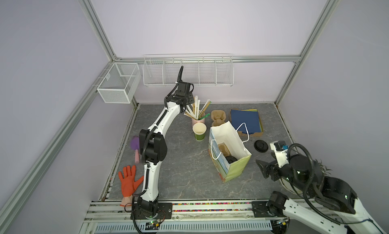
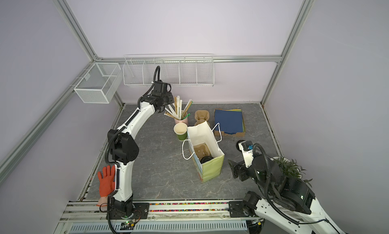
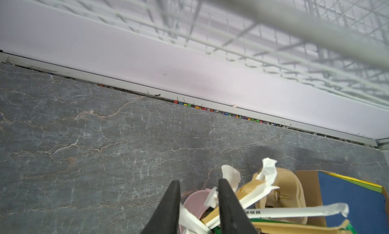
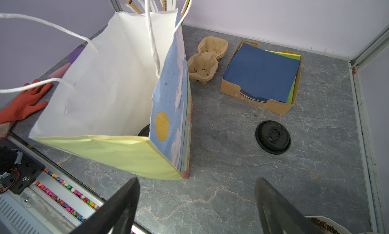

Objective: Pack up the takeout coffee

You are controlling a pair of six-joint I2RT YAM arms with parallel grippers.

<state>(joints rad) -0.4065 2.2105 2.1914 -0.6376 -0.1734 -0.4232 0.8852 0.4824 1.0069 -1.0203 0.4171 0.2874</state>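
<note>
The takeout coffee (image 1: pixel 231 159) shows only as a black round lidded top inside the open paper bag (image 1: pixel 227 134), next to a brown cup carrier (image 1: pixel 223 149) in both top views. My left gripper (image 1: pixel 189 104) hangs at the back over the pink cup of wrapped straws (image 3: pixel 195 201). In the left wrist view the left gripper (image 3: pixel 199 181) has its fingers a narrow gap apart, with white straw ends lying loose between them. My right gripper (image 4: pixel 197 180) stands wide open and empty over bare table, just off the bag's near corner.
A green paper cup (image 1: pixel 199 131) stands in front of the pink cup. A loose black lid (image 4: pixel 273 136), a second cup carrier (image 4: pixel 207 60) and a box of blue napkins (image 4: pixel 261 75) lie right of the bag. An orange glove (image 1: pixel 128 180) and a purple trowel (image 1: pixel 135 144) lie at the left.
</note>
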